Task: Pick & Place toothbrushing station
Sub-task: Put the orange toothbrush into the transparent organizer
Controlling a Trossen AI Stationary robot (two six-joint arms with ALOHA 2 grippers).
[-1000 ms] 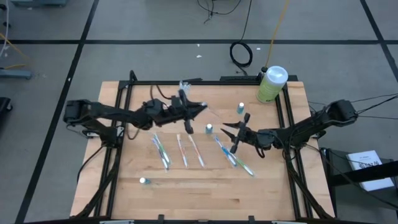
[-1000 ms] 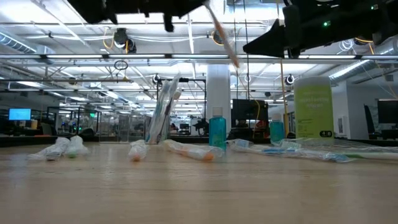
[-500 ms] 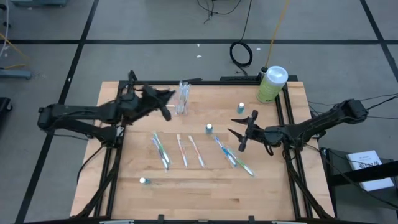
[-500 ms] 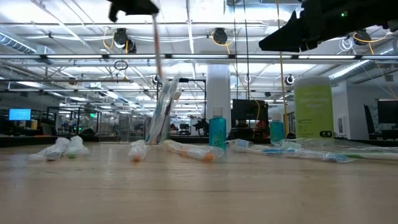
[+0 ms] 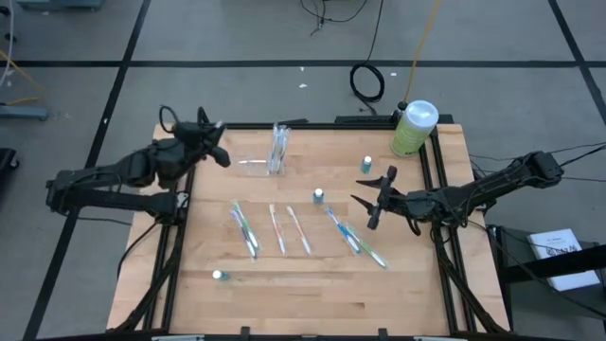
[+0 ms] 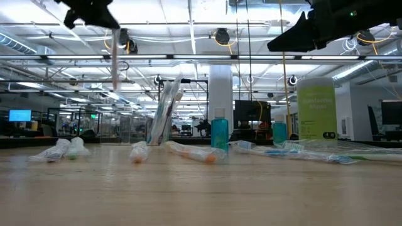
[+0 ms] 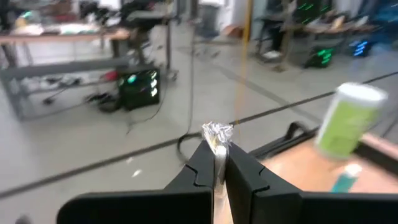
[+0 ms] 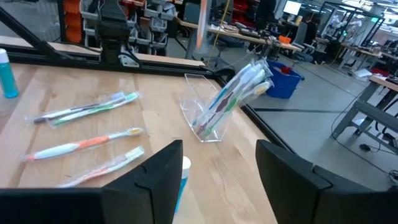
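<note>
The toothbrushing station (image 5: pixel 277 150) is a clear holder standing near the table's far edge, with several toothbrushes leaning in it (image 8: pixel 217 106). To its left, my left gripper (image 5: pixel 218 150) is raised over the table's far left part and shut on a wrapped toothbrush (image 6: pixel 115 59). The brush hangs down from it. My right gripper (image 5: pixel 377 199) hovers open over the right half of the table, pointing toward the holder with nothing between its fingers (image 8: pixel 217 180). My left gripper pinches the crinkled top end of the toothbrush's wrapper (image 7: pixel 217 133) between its two fingers. The fingers lie about level and cross the brush. The brush hangs upright below them, its lower end (image 6: pixel 115 88) clear of the table.
Several wrapped toothbrushes (image 5: pixel 284 229) lie in a row mid-table. Two small blue bottles (image 5: pixel 365 165) (image 5: pixel 318 195) stand right of the holder, and a large green bottle (image 5: pixel 414 128) stands at the far right corner. A small capped item (image 5: pixel 219 276) lies near the front left.
My left gripper has drawn back from beside the holder toward the table's left edge and tipped from slanting down to about level. The wrapped toothbrush went with it and now hangs straight down. My right gripper has pulled back a little toward the table's right edge.
</note>
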